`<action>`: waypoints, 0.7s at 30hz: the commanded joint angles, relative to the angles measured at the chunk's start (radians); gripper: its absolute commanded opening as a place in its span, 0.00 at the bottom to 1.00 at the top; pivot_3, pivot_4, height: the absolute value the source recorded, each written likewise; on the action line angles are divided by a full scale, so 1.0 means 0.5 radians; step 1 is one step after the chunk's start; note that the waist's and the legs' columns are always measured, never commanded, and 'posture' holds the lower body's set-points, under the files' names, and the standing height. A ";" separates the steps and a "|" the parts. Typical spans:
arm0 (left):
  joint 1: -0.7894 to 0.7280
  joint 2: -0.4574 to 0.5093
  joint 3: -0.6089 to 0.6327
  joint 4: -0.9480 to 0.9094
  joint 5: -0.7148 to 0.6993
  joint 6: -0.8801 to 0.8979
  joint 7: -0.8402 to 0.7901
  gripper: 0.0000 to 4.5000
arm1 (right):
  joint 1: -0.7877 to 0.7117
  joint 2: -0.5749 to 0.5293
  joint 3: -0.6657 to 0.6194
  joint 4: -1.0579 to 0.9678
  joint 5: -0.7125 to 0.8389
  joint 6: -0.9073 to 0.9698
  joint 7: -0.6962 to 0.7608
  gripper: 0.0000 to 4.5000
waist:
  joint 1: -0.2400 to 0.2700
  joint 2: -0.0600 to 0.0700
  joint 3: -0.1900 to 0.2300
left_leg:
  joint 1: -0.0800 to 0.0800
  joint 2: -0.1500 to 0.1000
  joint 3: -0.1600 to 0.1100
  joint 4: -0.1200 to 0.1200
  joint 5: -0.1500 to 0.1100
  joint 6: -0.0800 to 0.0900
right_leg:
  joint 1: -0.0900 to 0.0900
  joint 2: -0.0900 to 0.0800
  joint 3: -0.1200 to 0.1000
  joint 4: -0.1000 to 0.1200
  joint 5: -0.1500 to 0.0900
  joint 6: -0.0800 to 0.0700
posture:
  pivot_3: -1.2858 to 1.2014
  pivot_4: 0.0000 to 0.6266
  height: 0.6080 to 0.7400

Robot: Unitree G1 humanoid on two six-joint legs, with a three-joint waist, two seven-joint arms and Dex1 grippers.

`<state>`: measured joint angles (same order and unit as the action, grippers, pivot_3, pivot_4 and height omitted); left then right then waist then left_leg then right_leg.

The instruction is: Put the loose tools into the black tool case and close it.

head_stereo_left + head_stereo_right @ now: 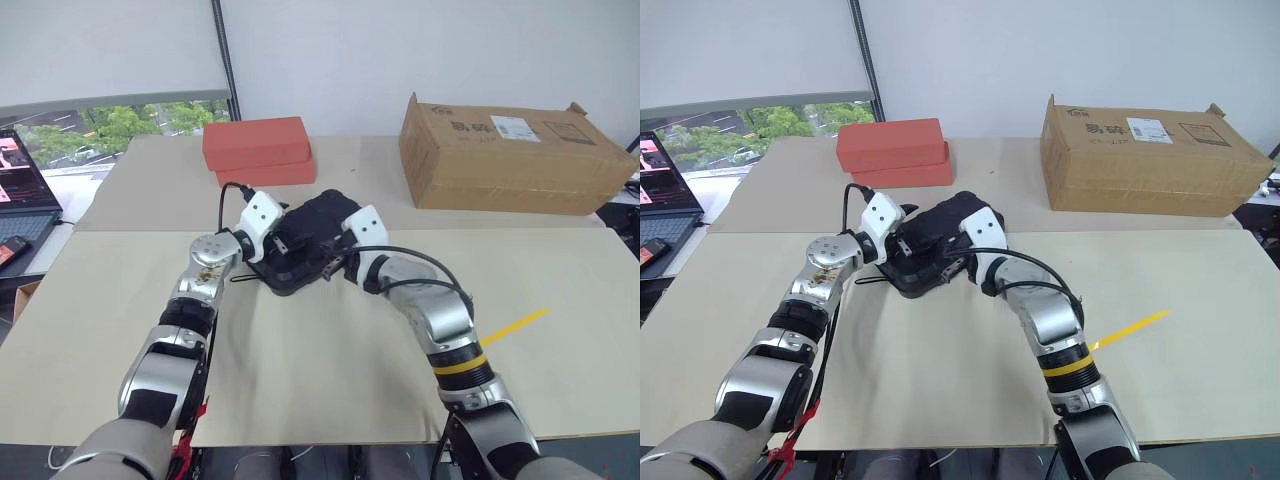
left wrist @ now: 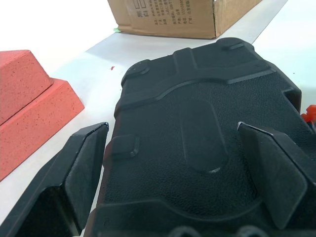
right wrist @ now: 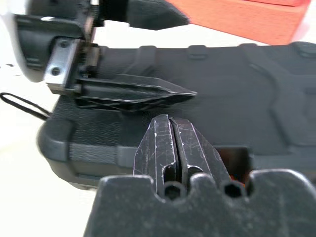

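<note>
The black tool case (image 1: pixel 312 228) lies mid-table with its lid down over the base; whether it is latched I cannot tell. My left gripper (image 2: pixel 173 129) is open, one finger (image 2: pixel 79 163) just past the back edge of the textured lid (image 2: pixel 197 123) and the other over its top, reaching in from the case's left end. My right gripper (image 3: pixel 168 122) is shut with nothing in it, its tips at the case's front edge (image 3: pixel 98 148). Beside them, a notch in the edge shows a bit of orange (image 3: pixel 232 163). A black cord loop (image 1: pixel 240 278) trails from the near-left corner. The loose tools are out of view.
Two stacked red-orange blocks (image 1: pixel 258 150) sit behind the case on the left. A cardboard box (image 1: pixel 510 155) stands at the back right. A laptop (image 1: pixel 25 190) is off the table's left side. A yellow strip (image 1: pixel 515 325) sticks out from the yellow band on my right arm.
</note>
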<state>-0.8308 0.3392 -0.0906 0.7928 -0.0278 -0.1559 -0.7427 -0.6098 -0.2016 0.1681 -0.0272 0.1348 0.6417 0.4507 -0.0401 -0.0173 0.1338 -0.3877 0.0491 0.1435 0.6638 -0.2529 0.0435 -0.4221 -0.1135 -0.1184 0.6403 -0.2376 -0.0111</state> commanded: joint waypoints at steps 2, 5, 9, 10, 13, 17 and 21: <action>0.152 0.007 -0.078 0.173 0.090 0.096 -0.047 1.00 | 0.065 -0.184 -0.051 -0.226 0.078 0.057 0.168 0.01 | -0.002 0.000 0.000 | 0.000 0.000 0.000 0.000 0.000 0.000 | 0.001 0.000 0.000 0.000 0.000 0.000 | 0.52 0.24 0.78; 0.146 -0.004 -0.084 0.176 0.092 0.091 -0.050 1.00 | 0.130 -0.335 0.021 -0.198 -0.003 -0.040 0.267 0.01 | -0.002 0.000 0.000 | 0.001 0.000 0.000 -0.001 0.000 0.000 | 0.001 0.000 0.000 -0.001 -0.001 0.001 | 0.52 0.24 0.78; 0.133 -0.014 -0.090 0.187 0.097 0.084 -0.054 1.00 | 0.138 -0.430 0.131 -0.108 -0.061 -0.125 0.389 0.01 | -0.002 0.000 0.000 | 0.000 0.000 0.000 -0.001 0.000 0.000 | 0.000 0.000 0.000 -0.001 -0.001 0.001 | 0.52 0.24 0.78; 0.130 -0.015 -0.090 0.190 0.098 0.082 -0.053 1.00 | 0.133 -0.425 0.139 -0.087 -0.064 -0.143 0.393 0.13 | -0.001 0.000 0.000 | 0.001 0.000 0.000 -0.001 0.000 0.000 | 0.001 0.000 0.000 -0.001 -0.001 0.001 | 0.52 0.24 0.78; 0.126 -0.013 -0.089 0.192 0.098 0.082 -0.054 1.00 | 0.102 -0.362 0.132 -0.011 -0.103 -0.206 0.317 0.30 | 0.001 0.000 0.000 | 0.001 0.000 0.000 -0.001 0.000 0.000 | 0.001 0.001 0.000 -0.001 -0.001 0.001 | 0.52 0.24 0.78; 0.132 -0.001 -0.085 0.188 0.098 0.080 -0.056 1.00 | 0.075 -0.294 0.122 0.064 -0.117 -0.240 0.287 0.36 | 0.005 0.000 0.000 | 0.001 0.000 0.000 -0.001 0.000 0.000 | 0.001 0.000 0.000 -0.001 -0.001 0.001 | 0.52 0.24 0.78; 0.138 0.003 -0.082 0.183 0.098 0.082 -0.053 1.00 | 0.064 -0.255 0.104 0.091 -0.128 -0.254 0.258 0.36 | 0.004 0.000 0.000 | 0.001 0.000 0.000 -0.001 0.000 0.000 | 0.001 0.001 0.000 -0.001 -0.001 0.001 | 0.52 0.24 0.78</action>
<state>-0.8342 0.3364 -0.0902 0.7981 -0.0281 -0.1561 -0.7485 -0.5456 -0.3360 0.2381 0.0354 0.0727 0.5429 0.5901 -0.0380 -0.0173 0.1336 -0.3874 0.0490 0.1436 0.6634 -0.2530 0.0436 -0.4216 -0.1132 -0.1186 0.6398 -0.2380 -0.0105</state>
